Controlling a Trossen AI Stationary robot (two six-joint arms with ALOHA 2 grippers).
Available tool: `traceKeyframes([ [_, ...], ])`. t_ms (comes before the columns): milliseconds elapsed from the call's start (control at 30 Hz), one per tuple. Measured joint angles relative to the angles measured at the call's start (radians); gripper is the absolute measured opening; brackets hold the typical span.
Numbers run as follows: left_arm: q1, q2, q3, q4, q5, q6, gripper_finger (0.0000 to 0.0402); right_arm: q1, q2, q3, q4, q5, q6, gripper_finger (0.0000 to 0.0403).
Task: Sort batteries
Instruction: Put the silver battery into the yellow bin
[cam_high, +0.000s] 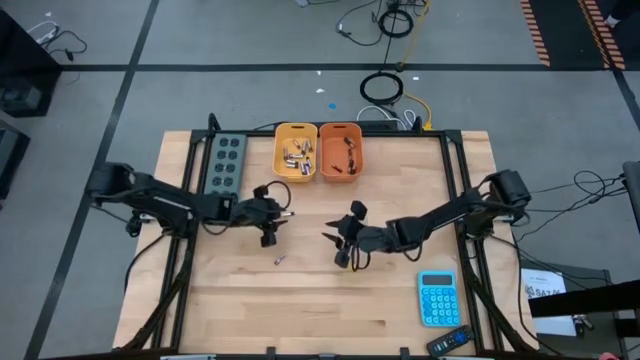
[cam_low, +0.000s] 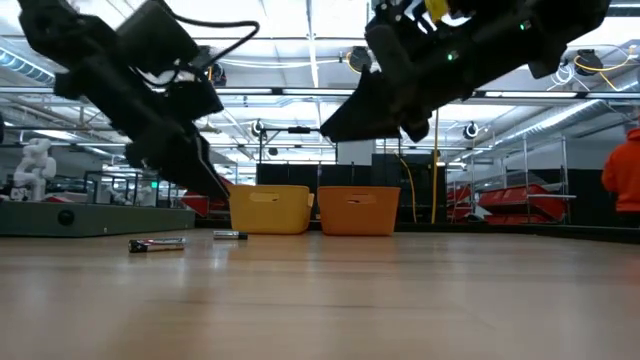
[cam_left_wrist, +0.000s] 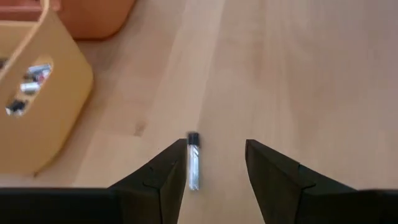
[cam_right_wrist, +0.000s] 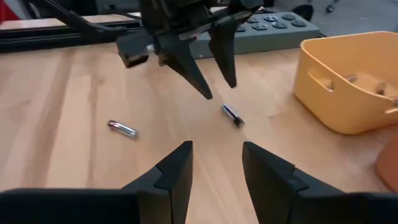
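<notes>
Two small batteries lie on their sides on the wooden table: one (cam_high: 289, 212) (cam_left_wrist: 193, 160) (cam_right_wrist: 231, 114) beside my left gripper, another (cam_high: 279, 260) (cam_right_wrist: 122, 128) (cam_low: 157, 243) nearer the near edge. My left gripper (cam_high: 273, 214) (cam_left_wrist: 214, 146) is open and hovers just above the first battery, a finger on either side. My right gripper (cam_high: 342, 240) (cam_right_wrist: 216, 150) is open at mid-table, facing the left gripper, with nothing in it. The yellow bin (cam_high: 296, 152) holds several batteries. The orange bin (cam_high: 341, 151) beside it holds a few dark items.
Both bins stand at the table's far edge, with a grey power strip (cam_high: 225, 162) to their left. A blue calculator (cam_high: 437, 298) and a dark handset (cam_high: 450, 342) lie at the near right corner. Mostly bare wood lies between the arms and the near edge.
</notes>
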Motion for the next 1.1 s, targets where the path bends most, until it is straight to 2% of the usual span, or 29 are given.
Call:
traceKeyframes([
  [100,0.021,0.063,0.0,0.07,-0.04,0.032,0.0173,0.004,0.014,0.0,0.006,0.017,0.011,0.013],
  [333,0.081,0.161,0.0,0.131,-0.043,0.061,0.0173,0.007,0.044,0.0,0.032,0.027,0.022,0.013],
  [567,0.132,0.23,0.0,0.146,0.09,0.041,0.0173,0.021,0.052,0.0,0.039,0.037,0.018,0.013],
  [667,0.146,0.252,0.002,0.15,0.113,0.034,0.0169,0.038,0.052,0.0,0.039,0.079,0.014,0.013],
  [767,0.16,0.265,0.002,0.15,0.153,0.017,0.0139,0.049,0.052,0.0,0.038,0.085,0.011,0.013],
  [900,0.163,0.268,0.003,0.144,0.191,0.022,0.0038,0.058,0.052,0.0,0.029,0.131,0.011,0.013],
  [1100,0.162,0.229,0.01,0.126,0.199,0.023,0.0028,0.058,0.052,0.0,0.023,0.133,0.0,0.013],
])
